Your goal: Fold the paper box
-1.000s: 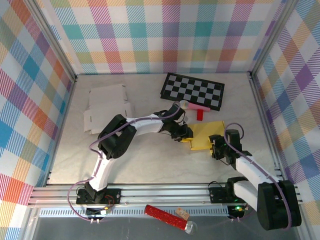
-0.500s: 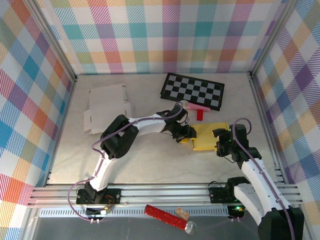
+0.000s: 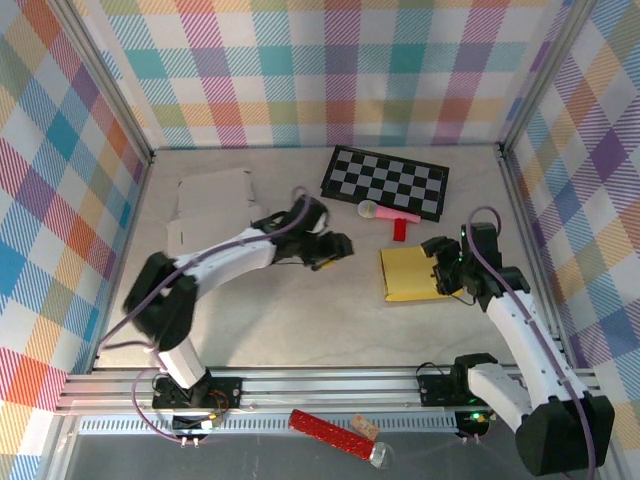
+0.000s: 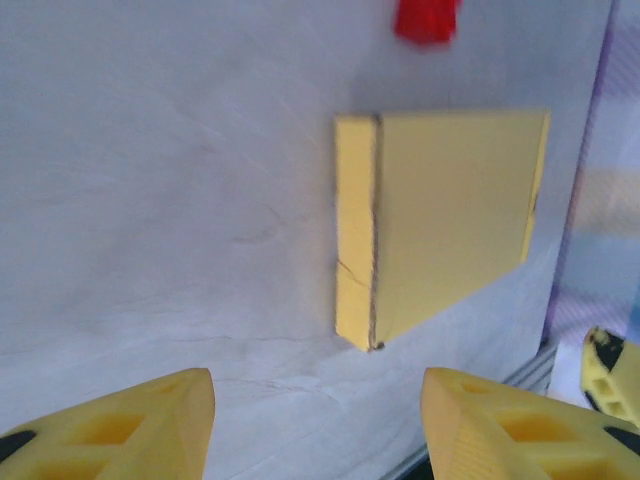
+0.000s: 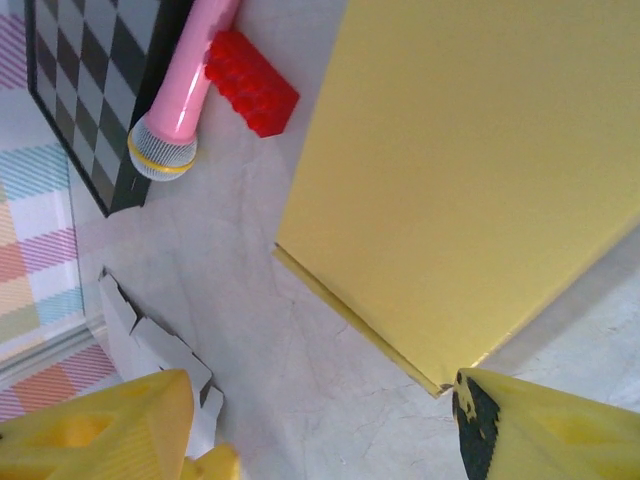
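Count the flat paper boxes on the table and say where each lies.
2. A flat yellow paper box lies right of centre; a white unfolded cardboard box lies at the rear left. Others may lie hidden.

Two arms, same build: white link shells, black joint housings. Left arm (image 3: 225, 255) & right arm (image 3: 522, 335) each stand on a black base plate bolted to the rail (image 3: 320, 385). Small green light (image 3: 478, 413) just below the rail by the right base. Lilac cable (image 3: 122, 303) hangs loose along the left arm above the rail; same type on the right arm. Left gripper (image 4: 318, 425) has yellow fingers (image 4: 120, 420), chunky wedges w/ recessed slots. Right gripper (image 5: 320, 430) has matching fingers, black pad (image 5: 475, 425) on one inner edge.
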